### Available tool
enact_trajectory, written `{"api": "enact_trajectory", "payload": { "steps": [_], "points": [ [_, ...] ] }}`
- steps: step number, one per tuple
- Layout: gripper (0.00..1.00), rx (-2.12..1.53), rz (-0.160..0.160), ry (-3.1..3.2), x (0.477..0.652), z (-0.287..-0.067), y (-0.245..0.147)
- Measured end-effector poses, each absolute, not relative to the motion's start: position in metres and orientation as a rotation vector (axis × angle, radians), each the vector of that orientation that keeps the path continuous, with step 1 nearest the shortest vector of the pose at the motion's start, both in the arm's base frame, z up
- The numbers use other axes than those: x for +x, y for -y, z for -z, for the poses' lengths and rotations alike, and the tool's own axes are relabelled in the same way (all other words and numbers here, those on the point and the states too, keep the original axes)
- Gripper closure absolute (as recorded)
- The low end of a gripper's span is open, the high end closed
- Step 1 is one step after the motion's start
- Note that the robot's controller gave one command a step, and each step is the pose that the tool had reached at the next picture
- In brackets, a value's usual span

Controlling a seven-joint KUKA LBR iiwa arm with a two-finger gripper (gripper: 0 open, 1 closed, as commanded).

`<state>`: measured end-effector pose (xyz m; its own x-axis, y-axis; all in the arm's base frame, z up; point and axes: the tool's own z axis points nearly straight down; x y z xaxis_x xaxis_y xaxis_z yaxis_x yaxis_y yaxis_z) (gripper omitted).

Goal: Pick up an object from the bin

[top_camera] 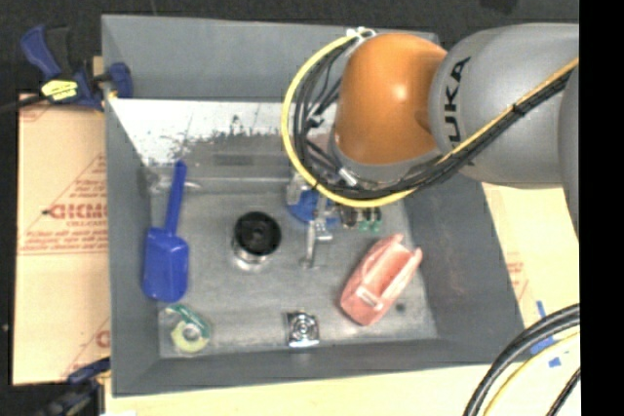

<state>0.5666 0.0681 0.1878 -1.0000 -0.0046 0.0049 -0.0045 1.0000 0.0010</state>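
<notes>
My gripper [312, 246] hangs low over the middle of the bin floor, mostly hidden under the arm's orange cover. Just left of it stands a black round knob on a silver base [255, 239], a small gap away. To its right lies a salmon-pink plastic object [378, 281], tilted, its upper end near the gripper's body. A small square metal piece [302, 328] lies below the gripper near the front wall. I see nothing held in the gripper.
A blue scoop [166, 253] lies along the left side, handle pointing to the back. A green and white ring-shaped thing [187, 329] sits in the front left corner. The arm covers the bin's back right part.
</notes>
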Motion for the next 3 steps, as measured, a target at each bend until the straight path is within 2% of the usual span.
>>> {"api": "enact_trajectory", "payload": {
  "steps": [1,2,3],
  "points": [
    [0.0,0.003,0.003,3.145,0.568,-0.193,-0.068],
    [0.0,0.486,0.001,3.11,0.597,-0.092,-0.085],
    [0.0,0.373,0.004,3.128,0.598,-0.149,-0.089]
  ]
}}
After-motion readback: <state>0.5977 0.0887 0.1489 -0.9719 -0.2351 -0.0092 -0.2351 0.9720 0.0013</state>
